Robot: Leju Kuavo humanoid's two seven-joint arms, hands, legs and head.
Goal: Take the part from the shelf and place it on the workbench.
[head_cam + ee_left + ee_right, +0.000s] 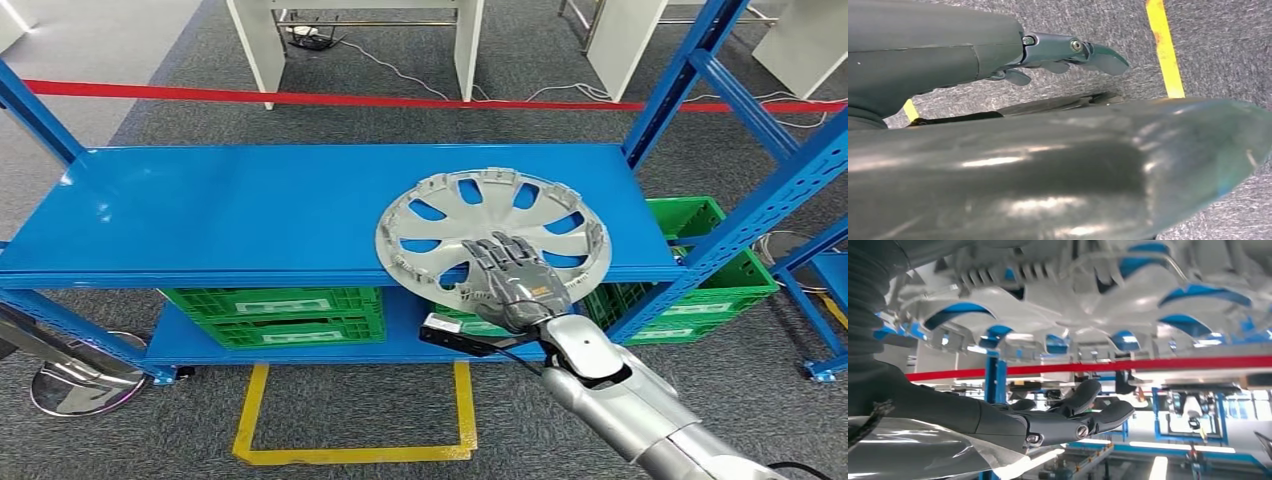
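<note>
- I see the part, a silver wheel cover (pixel 493 231), lying on the top board of the blue shelf (pixel 220 205), in the centre-right of the head view. Its near rim sticks out over the front edge of the board.
- My right hand (pixel 515 278) hovers just above the near part of the wheel cover with fingers spread forward over the spokes. It is open and does not grasp the rim.
- In the right wrist view the right hand's dark fingers (pixel 1088 412) are loosely curved and apart from the cover's ribbed face (pixel 1058 300).
- My left hand (pixel 1068 55) hangs over the grey carpet, fingers slightly bent, nothing in it.
- The left half of the top board is bare blue surface, so there is room on that side.
- The blue upright post (pixel 740 215) stands just right of the cover, close to its rim, and narrows that side.
- Green crates (pixel 275 315) sit on the lower board, under the front edge.
- A yellow floor marking (pixel 350 452) is at the lower centre, before the shelf.
- A red tape line (pixel 300 97) crosses the upper frame behind the shelf, with white table legs (pixel 262 45) beyond it.
</note>
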